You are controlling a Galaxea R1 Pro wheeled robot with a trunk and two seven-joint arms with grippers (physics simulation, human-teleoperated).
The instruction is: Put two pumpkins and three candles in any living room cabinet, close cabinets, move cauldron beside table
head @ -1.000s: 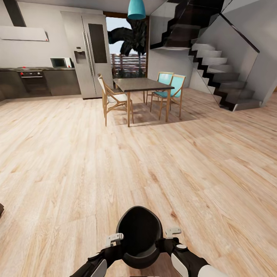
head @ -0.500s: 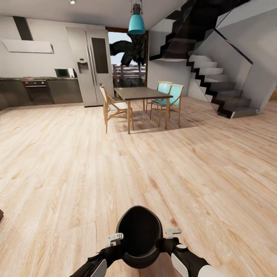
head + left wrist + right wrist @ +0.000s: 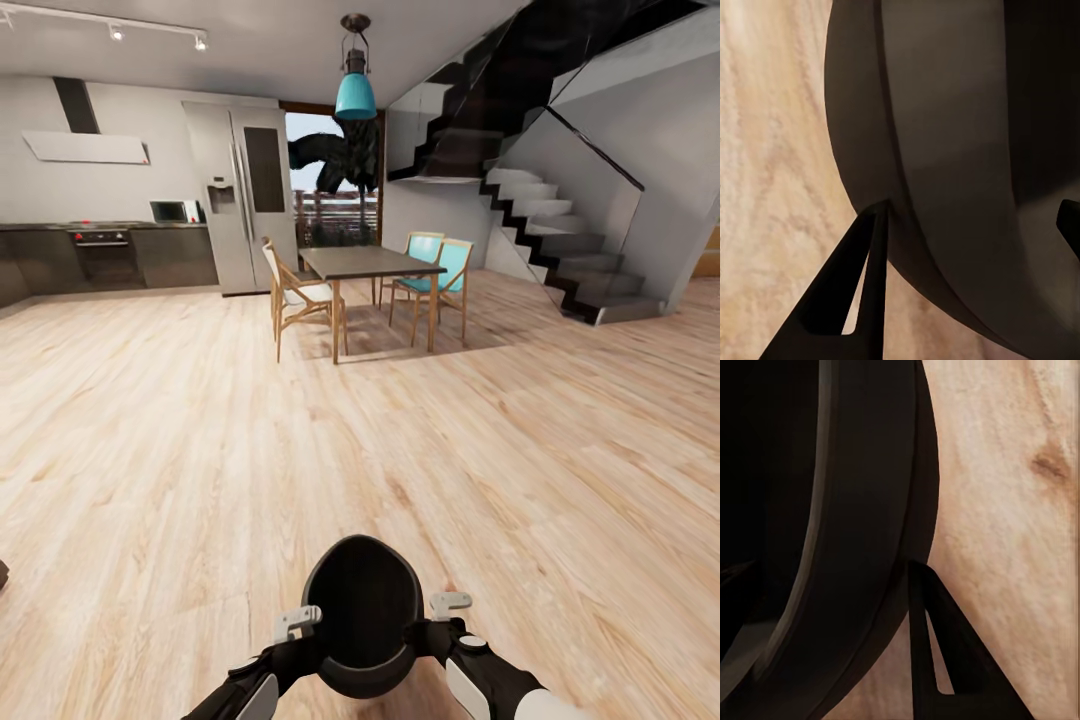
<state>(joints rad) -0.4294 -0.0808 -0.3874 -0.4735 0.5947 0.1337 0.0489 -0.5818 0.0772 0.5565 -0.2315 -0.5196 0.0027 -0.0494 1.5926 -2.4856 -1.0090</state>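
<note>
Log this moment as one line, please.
phase: transit | load: cauldron between left end effector and right end effector | ahead: dining table, wood floor

No legible text, label, brand, number or sign appears in any view. The refrigerator (image 3: 245,195), the microwave (image 3: 170,211) and the oven (image 3: 103,252) in the head view carry no readable markings at this resolution.
</note>
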